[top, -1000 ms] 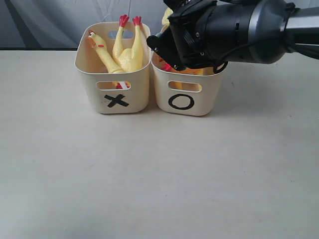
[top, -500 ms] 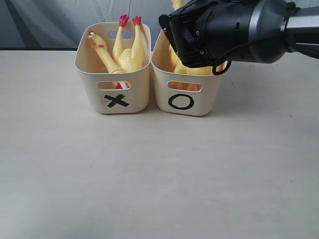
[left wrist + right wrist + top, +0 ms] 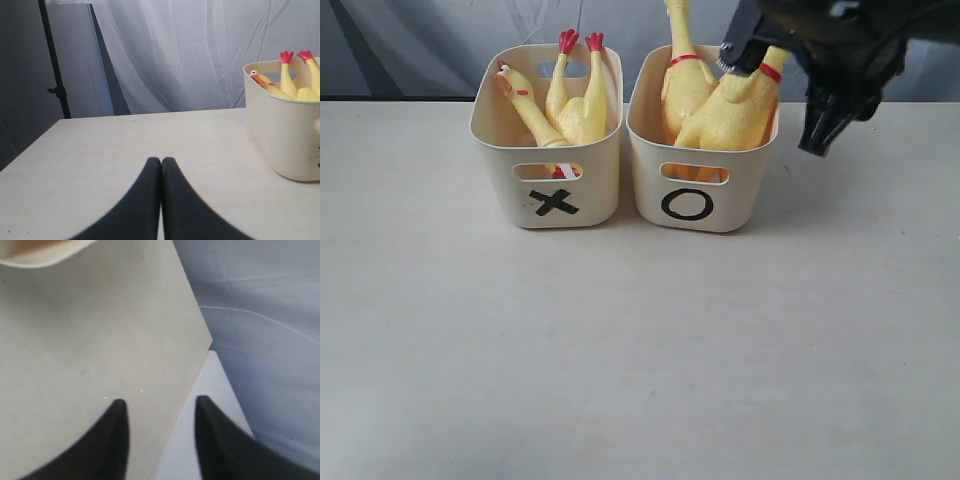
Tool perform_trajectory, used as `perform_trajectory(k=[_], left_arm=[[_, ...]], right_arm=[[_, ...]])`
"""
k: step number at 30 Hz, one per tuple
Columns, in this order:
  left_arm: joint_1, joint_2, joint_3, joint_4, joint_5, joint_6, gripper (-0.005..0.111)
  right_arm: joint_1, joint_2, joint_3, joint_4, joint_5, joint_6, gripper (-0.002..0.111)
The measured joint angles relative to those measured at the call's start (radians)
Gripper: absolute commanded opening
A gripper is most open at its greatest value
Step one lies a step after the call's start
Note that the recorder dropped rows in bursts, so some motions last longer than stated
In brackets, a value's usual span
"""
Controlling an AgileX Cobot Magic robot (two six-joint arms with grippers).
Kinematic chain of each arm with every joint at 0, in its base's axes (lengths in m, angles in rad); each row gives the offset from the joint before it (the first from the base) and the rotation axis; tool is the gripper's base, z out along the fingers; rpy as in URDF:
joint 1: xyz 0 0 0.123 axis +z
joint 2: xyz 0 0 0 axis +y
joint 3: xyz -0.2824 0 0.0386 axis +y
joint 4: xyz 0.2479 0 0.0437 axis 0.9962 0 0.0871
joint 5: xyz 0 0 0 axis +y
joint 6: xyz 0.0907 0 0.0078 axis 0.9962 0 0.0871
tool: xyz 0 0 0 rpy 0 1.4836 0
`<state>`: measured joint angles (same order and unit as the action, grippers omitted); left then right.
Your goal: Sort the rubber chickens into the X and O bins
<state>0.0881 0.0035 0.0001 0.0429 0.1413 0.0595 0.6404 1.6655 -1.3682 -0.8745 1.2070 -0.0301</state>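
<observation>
The X bin (image 3: 500, 165) stands left of the O bin (image 3: 740, 190), side by side at the back of the table. In the X bin a rubber chicken (image 3: 582, 110) lies with its red feet up, and a head (image 3: 508, 78) leans at the rim. Two rubber chickens (image 3: 682, 88) (image 3: 738, 110) with red neck bands stick out of the O bin. My right gripper (image 3: 823, 125) hangs blurred just right of the O bin, open and empty (image 3: 160, 407). My left gripper (image 3: 161, 162) is shut and empty above the table, with the X bin (image 3: 280, 130) off to one side.
The beige table (image 3: 640, 350) stretches wide in front of the bins. Its edge (image 3: 192, 375) runs under my right gripper, with the O bin's rim (image 3: 40, 255) at the corner of that view. A white curtain (image 3: 190, 50) and a black stand pole (image 3: 52, 60) lie behind.
The right arm has pulled to the right, away from over the O bin. The two chickens in that bin now show, and one leans against its right rim.
</observation>
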Motion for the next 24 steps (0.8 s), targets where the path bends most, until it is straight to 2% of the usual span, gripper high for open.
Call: perform_trajectory(k=[9, 14, 16, 19, 24], left_arm=[[0.0, 0.0, 0.0, 0.0, 0.0, 0.0, 0.0], [0.0, 0.0, 0.0, 0.0, 0.0, 0.0, 0.0], [0.0, 0.0, 0.0, 0.0, 0.0, 0.0, 0.0], [0.0, 0.0, 0.0, 0.0, 0.0, 0.0, 0.0], [0.0, 0.0, 0.0, 0.0, 0.0, 0.0, 0.0]], right_arm=[[-0.09, -0.323, 0.0, 0.221, 0.006, -0.006, -0.001], [-0.111, -0.624, 0.0, 0.654, 0.01, -0.286, -0.001], [-0.111, -0.707, 0.0, 0.78, 0.01, -0.342, -0.001], [-0.111, -0.808, 0.0, 0.874, 0.012, -0.362, -0.001], [-0.111, -0.917, 0.0, 0.885, 0.014, -0.36, -0.001]])
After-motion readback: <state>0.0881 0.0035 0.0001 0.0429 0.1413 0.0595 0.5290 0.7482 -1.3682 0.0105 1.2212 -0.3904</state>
